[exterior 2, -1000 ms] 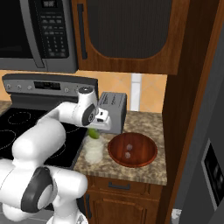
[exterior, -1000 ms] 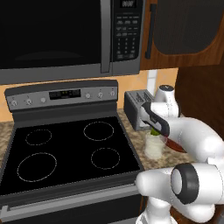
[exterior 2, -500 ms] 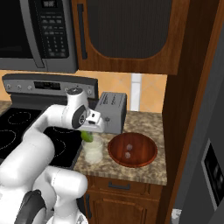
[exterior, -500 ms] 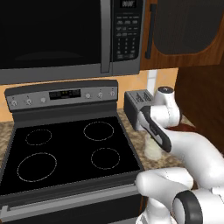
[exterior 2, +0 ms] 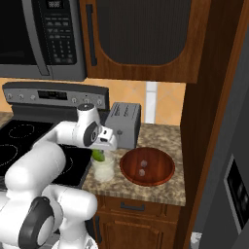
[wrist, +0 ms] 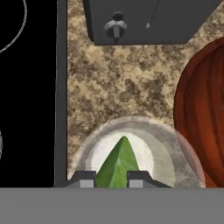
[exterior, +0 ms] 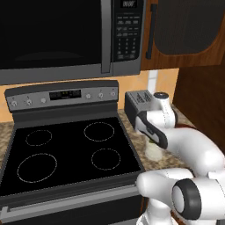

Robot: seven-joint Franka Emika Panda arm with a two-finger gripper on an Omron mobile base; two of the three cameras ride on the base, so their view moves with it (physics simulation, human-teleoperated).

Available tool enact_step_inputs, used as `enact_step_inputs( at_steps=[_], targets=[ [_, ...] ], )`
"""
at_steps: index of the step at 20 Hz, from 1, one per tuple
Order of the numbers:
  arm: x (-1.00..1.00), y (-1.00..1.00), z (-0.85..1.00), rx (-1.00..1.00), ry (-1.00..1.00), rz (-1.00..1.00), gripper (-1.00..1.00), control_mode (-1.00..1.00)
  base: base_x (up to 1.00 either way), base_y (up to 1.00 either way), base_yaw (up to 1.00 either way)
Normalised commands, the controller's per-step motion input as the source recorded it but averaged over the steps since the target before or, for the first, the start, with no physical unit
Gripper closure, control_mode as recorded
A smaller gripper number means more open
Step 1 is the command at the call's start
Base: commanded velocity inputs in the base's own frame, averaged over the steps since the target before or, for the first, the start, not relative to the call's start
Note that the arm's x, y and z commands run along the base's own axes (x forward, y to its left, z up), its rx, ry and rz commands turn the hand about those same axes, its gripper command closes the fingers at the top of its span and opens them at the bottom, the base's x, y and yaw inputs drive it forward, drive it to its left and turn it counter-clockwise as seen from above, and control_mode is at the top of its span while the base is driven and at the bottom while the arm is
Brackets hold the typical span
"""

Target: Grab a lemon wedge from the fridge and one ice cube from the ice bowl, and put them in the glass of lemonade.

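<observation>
While one lemon wedge (wrist: 118, 164) hangs gripped, two ice cubes (exterior 2: 142, 171) sit

- Between the fingertips (wrist: 83, 180): the lemon wedge (wrist: 117, 164), tip pointing away from them.
- Straight below the fingers: the glass of lemonade (wrist: 131, 151), standing on the counter (wrist: 127, 83).
- Right of the fingers in the hand view: the ice bowl (wrist: 203, 118), just beside the glass (two cubes (exterior 2: 142, 168) lying in it, seen from the right base view).
- Ahead of the fingers: the toaster (wrist: 148, 19), well past the glass.
- Left of the fingers: the stove (wrist: 26, 96), flush against the counter.
</observation>
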Motion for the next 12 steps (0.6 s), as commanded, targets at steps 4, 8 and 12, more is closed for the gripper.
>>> enact_step_inputs(
  at_steps=[4,8,12],
  targets=[
    [0.28,-0.04,-0.03,0.00,0.10,0.00,1.00,-1.00,0.00,0.00,0.00],
    [0.01,-0.14,-0.13,0.00,0.06,0.00,1.00,-1.00,0.00,0.00,0.00],
    [-0.14,-0.13,-0.10,0.00,0.01,0.00,-1.00,-1.00,0.00,0.00,0.00]
  ],
)
